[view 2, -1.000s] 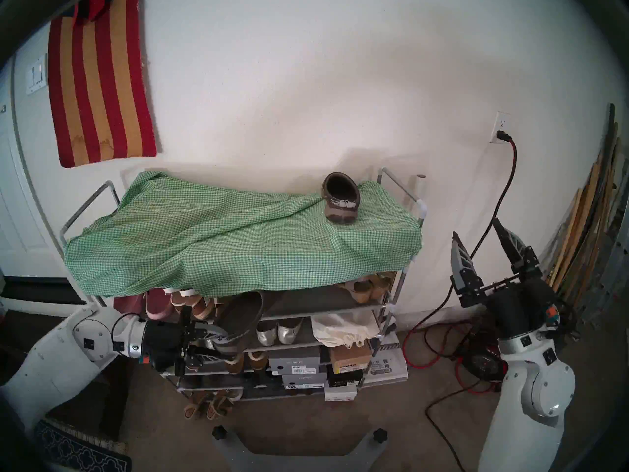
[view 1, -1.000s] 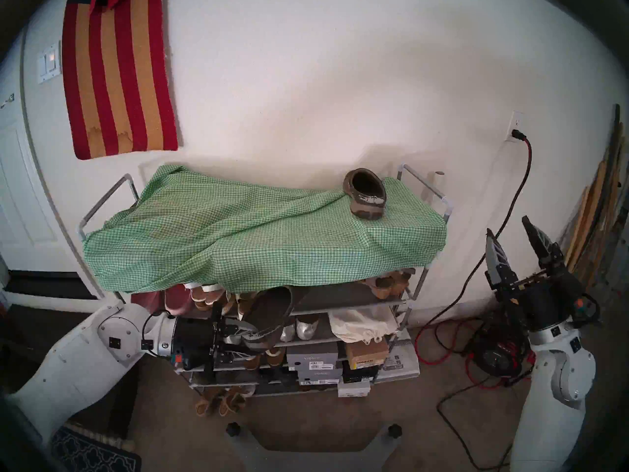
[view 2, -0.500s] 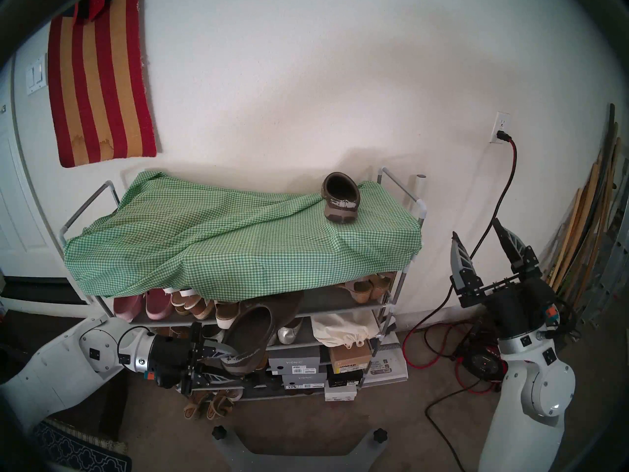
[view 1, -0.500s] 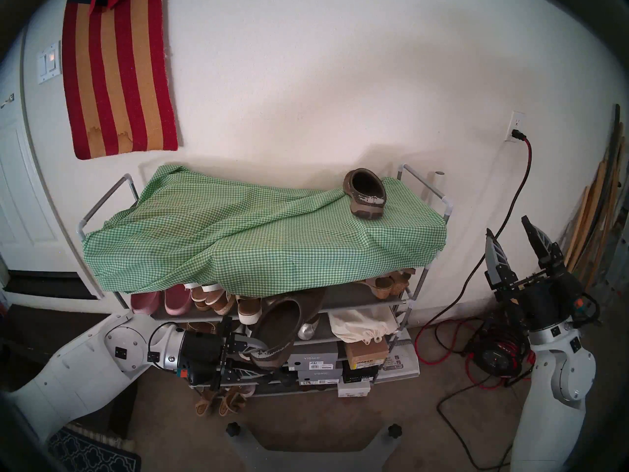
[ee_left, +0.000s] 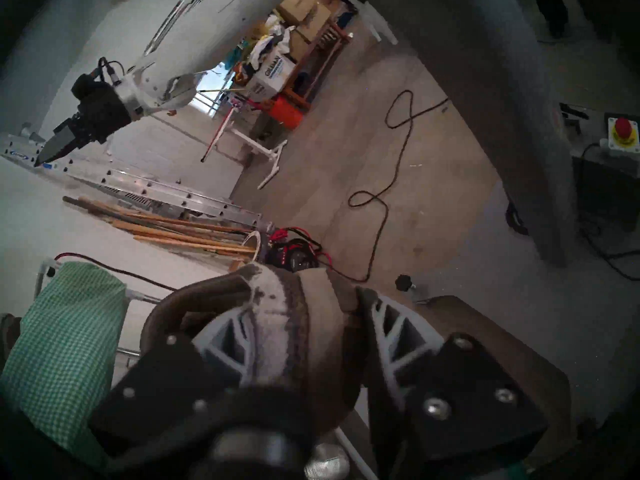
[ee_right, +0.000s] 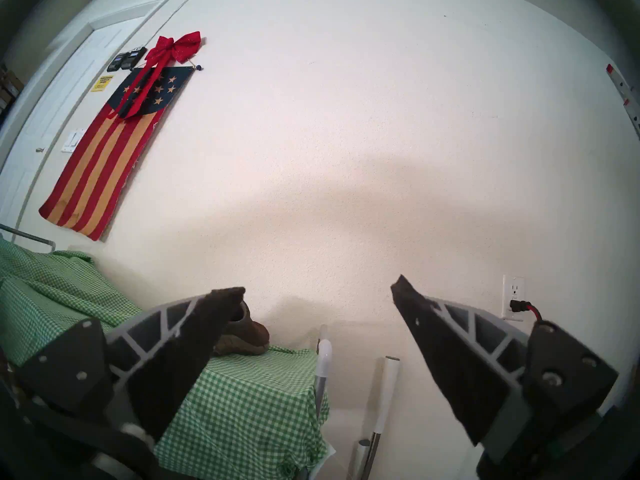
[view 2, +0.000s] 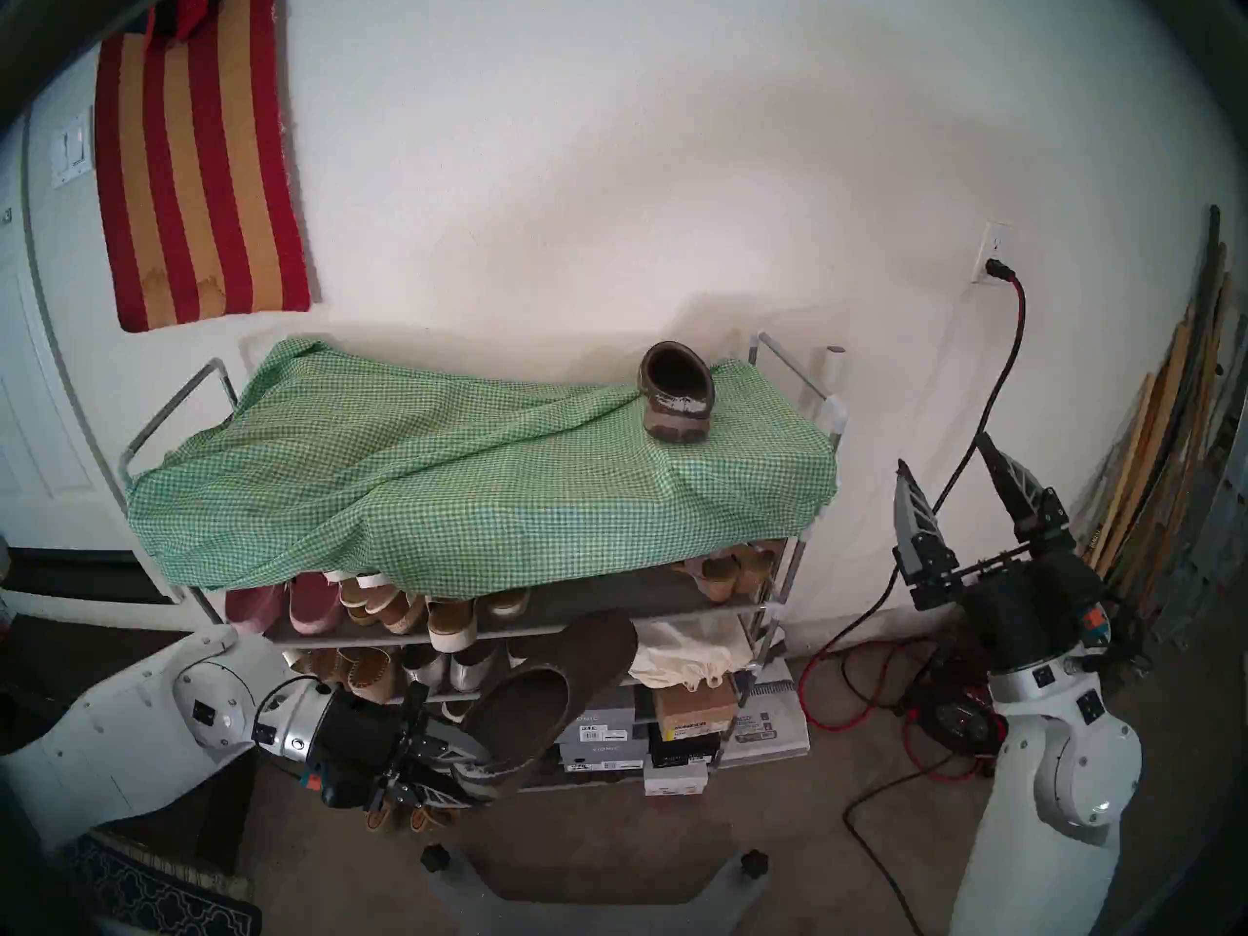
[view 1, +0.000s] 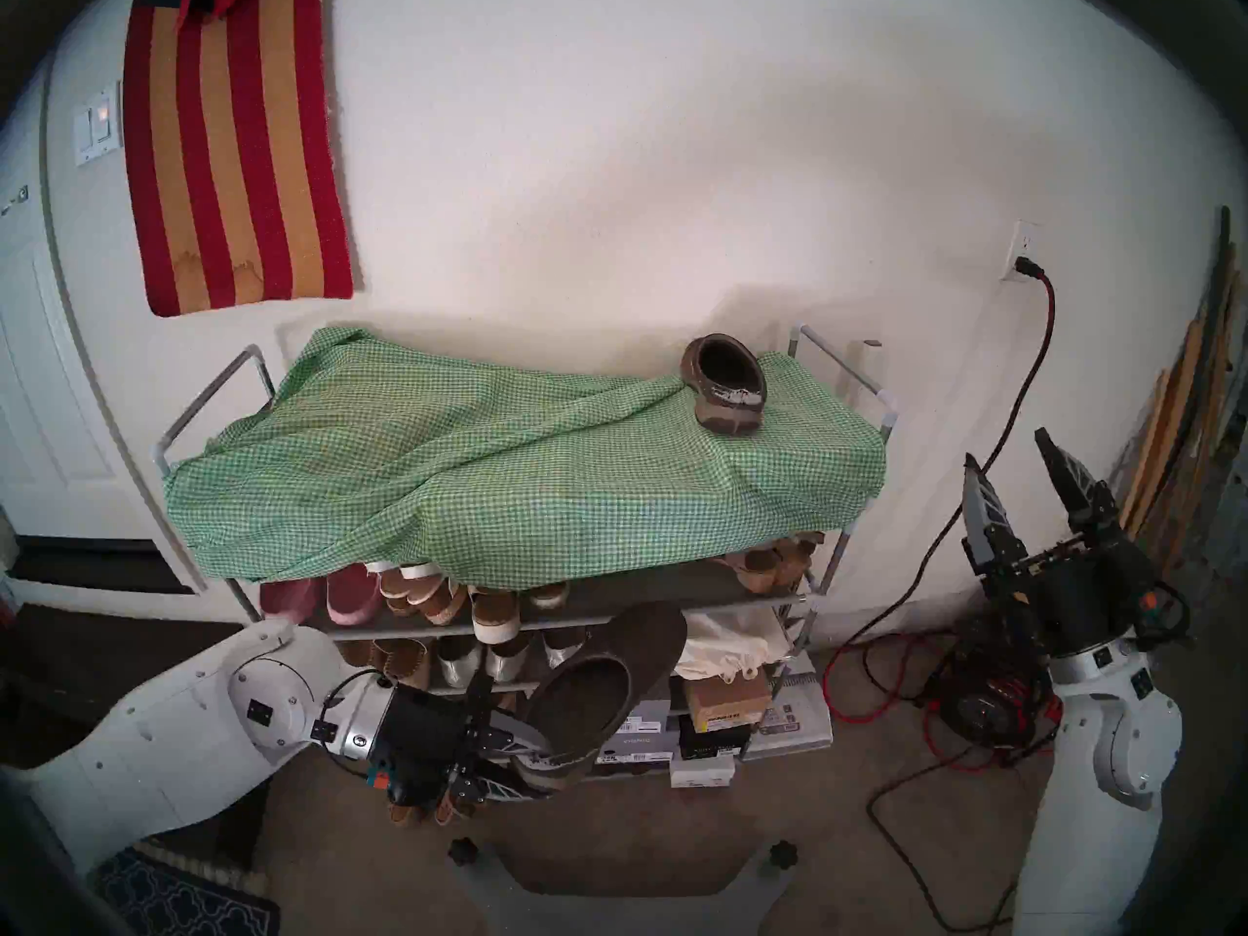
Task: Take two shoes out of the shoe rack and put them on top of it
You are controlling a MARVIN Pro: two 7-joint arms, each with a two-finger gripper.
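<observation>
At far left we note a white door (view 1: pixel 40 374) and a light switch (view 1: pixel 98 131); beside them a red-and-tan striped flag (view 1: pixel 236 151) hangs on the white textured wall (view 1: pixel 641 171); a dark patterned mat (view 1: pixel 182 901) lies on the brownish floor (view 1: pixel 675 840) below. Our left gripper (view 1: pixel 533 762) is clamped on the heel of one brown clog (view 1: pixel 601 685), held toe-up and tilted in front of the middle shelves, clear of the shoe rack (view 1: pixel 837 577) (the left wrist view shows both fingers pressing the whitish scuffed heel). The rack stands against the wall, its top draped in a green gingham cloth (view 1: pixel 473 468); pink slip-ons (view 1: pixel 351 593) sit on the shelf under the cloth; silver flats (view 1: pixel 473 664) one shelf lower; shoe boxes (view 1: pixel 716 725) below. The second clog (view 1: pixel 726 384) rests upright on the cloth at the top's right end. Right of the rack a red cord (view 1: pixel 1040 347) runs from a wall outlet (view 1: pixel 1023 249); our right gripper (view 1: pixel 1009 462) is raised, jaws spread wide, holding nothing; wooden slats (view 1: pixel 1175 435) lean at far right.
</observation>
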